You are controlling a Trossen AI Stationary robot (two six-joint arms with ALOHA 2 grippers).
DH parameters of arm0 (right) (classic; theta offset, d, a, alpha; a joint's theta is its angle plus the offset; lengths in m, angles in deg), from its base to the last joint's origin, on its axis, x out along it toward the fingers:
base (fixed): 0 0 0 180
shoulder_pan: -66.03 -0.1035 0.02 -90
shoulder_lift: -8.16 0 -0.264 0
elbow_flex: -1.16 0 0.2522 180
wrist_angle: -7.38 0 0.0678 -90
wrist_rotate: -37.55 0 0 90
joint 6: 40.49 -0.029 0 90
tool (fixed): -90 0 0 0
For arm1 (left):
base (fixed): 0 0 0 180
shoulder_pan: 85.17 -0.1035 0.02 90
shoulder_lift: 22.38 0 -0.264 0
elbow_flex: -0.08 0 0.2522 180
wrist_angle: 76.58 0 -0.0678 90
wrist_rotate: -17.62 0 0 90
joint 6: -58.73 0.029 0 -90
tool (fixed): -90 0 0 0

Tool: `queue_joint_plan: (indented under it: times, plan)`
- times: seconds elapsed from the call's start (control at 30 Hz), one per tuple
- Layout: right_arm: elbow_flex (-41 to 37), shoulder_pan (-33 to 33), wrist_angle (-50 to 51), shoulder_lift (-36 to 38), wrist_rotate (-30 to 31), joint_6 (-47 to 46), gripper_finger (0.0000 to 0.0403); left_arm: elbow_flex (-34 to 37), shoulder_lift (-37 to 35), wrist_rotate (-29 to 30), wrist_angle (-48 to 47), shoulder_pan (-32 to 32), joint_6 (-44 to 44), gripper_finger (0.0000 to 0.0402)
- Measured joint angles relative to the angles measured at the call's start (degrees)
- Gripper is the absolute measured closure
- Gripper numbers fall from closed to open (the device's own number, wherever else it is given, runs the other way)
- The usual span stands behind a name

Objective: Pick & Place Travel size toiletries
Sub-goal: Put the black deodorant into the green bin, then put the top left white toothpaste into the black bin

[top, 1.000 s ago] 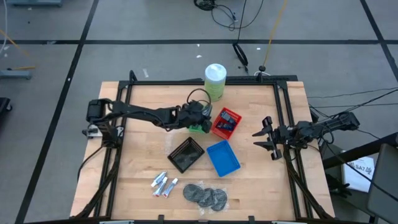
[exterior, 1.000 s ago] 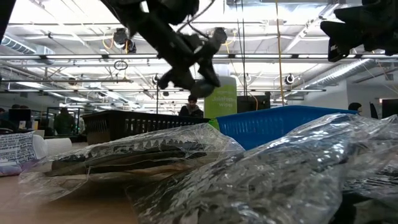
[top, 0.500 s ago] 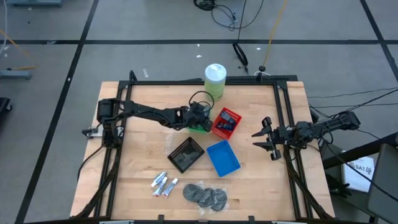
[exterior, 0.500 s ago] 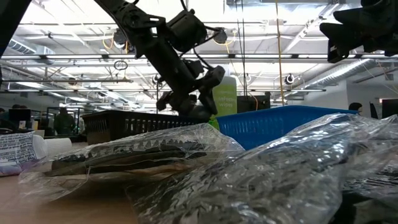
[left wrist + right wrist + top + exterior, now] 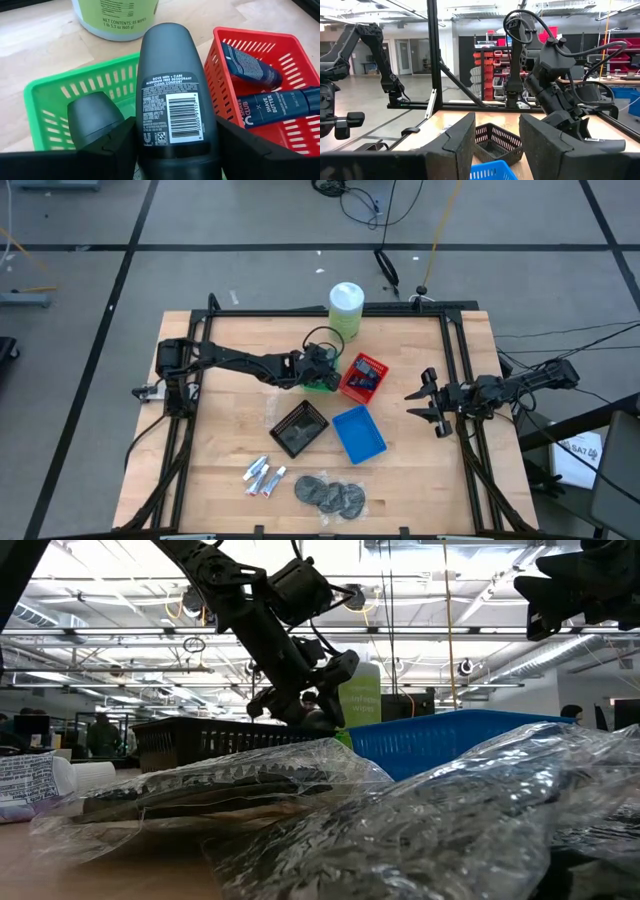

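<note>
My left gripper (image 5: 322,370) is shut on a dark grey oval bottle (image 5: 175,95) and hovers just above the green tray (image 5: 45,95). A second dark grey bottle (image 5: 92,115) lies inside that tray. Two navy flat packs (image 5: 250,65) lie in the red tray (image 5: 363,377) beside it. Three small white tubes (image 5: 264,476) and the grey round discs (image 5: 330,494) in clear wrap lie on the table near its near edge. My right gripper (image 5: 425,402) is open and waits at the table's right edge, touching nothing. My left gripper pinches the bottle between its two fingers by the narrow sides of its end nearest the wrist (image 5: 175,150). The fingers (image 5: 105,150) run along the bottle, slanting down from the table's left. The bottle is lifted clear, its rounded far end (image 5: 165,35) over the green tray.
A tall pale-green canister (image 5: 346,310) with a white lid stands just beyond the green tray. A black tray (image 5: 299,428) and a blue tray (image 5: 358,432) sit mid-table. A black frame (image 5: 460,330) rims the table. Bare wood shows on the left and right sides.
My left gripper, still shut on the bottle, has come down toward the green tray and tipped more steeply, then stayed nearly still over the last half second. The bottle has moved with it.
</note>
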Motion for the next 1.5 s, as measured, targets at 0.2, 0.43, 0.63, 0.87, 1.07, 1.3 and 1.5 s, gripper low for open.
queue_joint_plan:
  times: [0.2, 0.43, 0.63, 0.87, 1.07, 1.3, 1.5]
  plan:
    - [0.00, 0.00, 0.00, 0.00, -0.02, 0.00, 0.0261, 0.00, 0.00, 0.14, 0.02, -0.21, -0.56, 0.0131]
    - [0.00, 0.00, 0.00, 0.00, 0.00, 0.02, 0.0261, -0.02, -0.02, 0.11, 0.11, -0.19, 1.26, 0.0100]
    - [0.00, 0.00, 0.00, 0.00, -0.01, 0.01, 0.0261, -0.02, -3.39, -3.14, 0.37, -0.15, 7.60, 0.0096]
    - [0.00, 0.00, 0.00, 0.00, -0.02, 0.00, 0.0261, -0.02, -11.62, -4.10, -1.08, 3.07, 18.51, 0.0112]
    - [0.00, 0.00, 0.00, 0.02, -0.01, 0.00, 0.0261, -0.02, -19.00, -2.36, -1.77, 8.92, 28.45, 0.0124]
    - [0.00, 0.01, 0.00, 0.02, -0.01, 0.00, 0.0261, -0.02, -23.43, 7.84, -5.88, 16.33, 31.72, 0.0141]
    - [0.00, 0.00, 0.00, 0.02, -0.02, 0.00, 0.0261, 0.02, -24.63, 7.86, -8.03, 22.41, 31.31, 0.0148]
